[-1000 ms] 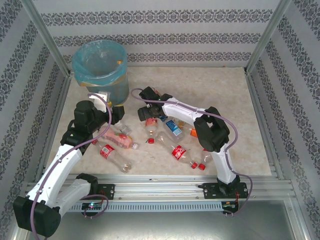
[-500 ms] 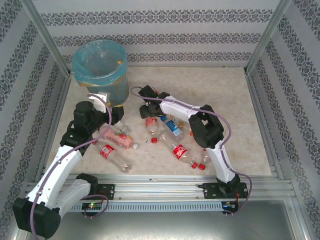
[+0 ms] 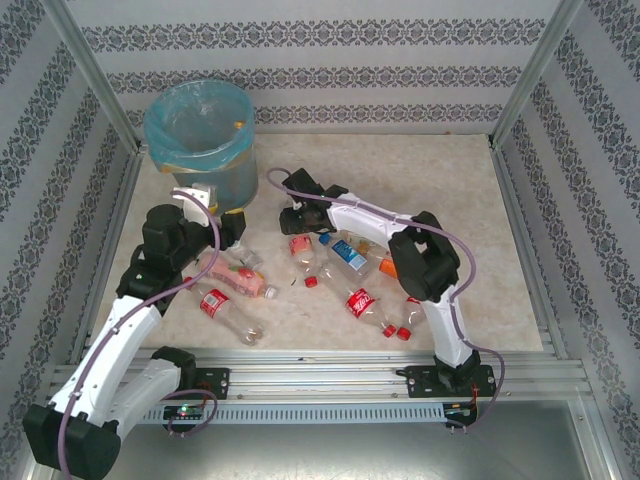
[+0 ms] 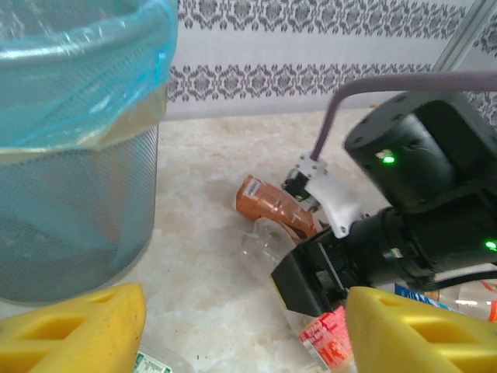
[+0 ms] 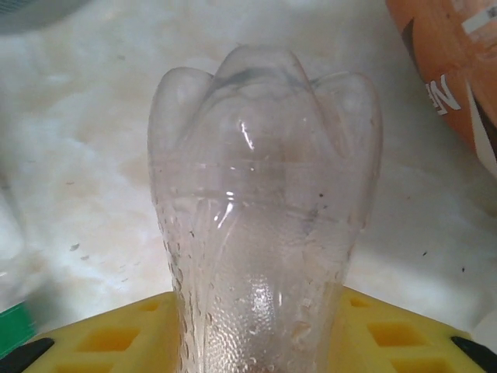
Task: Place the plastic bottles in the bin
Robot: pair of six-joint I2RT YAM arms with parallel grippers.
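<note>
- Overall, table [image 3: 440, 190]: beige, closed in on three sides by patterned walls [image 3: 320, 60], with a metal rail [image 3: 320, 368] along the near edge. The far-right part lies bare, giving the widest open room.
- Bin [image 3: 190, 155]: upright in the far-left corner, close to the left and back walls, with a blue liner folded over its rim. A narrow strip of bare table separates its foot from the bottles.
- Right arm [image 3: 430, 265]: rises from the rail, elbow folded high. The white forearm reaches left and away over the pile, wrist tipped down.
- Left arm [image 3: 120, 330]: stretched forward from the near-left corner, wrist turned right and raised beside the bin.
- Bottles [image 3: 345, 252]: lying flat, scattered mid-table between the two arms, near and to the right of the bin. A pink bottle [image 3: 235, 275] lies nearest the left arm.
- Right gripper [image 3: 295, 222]: closed on a clear bottle [image 5: 260, 194], with the yellow pads [image 5: 116, 338] against both its sides. The bottle's lobed base points away over the table. An orange bottle [image 5: 443, 70] lies just to the right of it, apart.
- Left gripper [image 4: 245, 330]: its yellow fingers [image 4: 78, 330] stand wide apart and grip nothing. The bin wall is close on its left and the right arm's wrist lies ahead to the right. A red-label bottle [image 4: 326, 342] lies beside the right finger.
</note>
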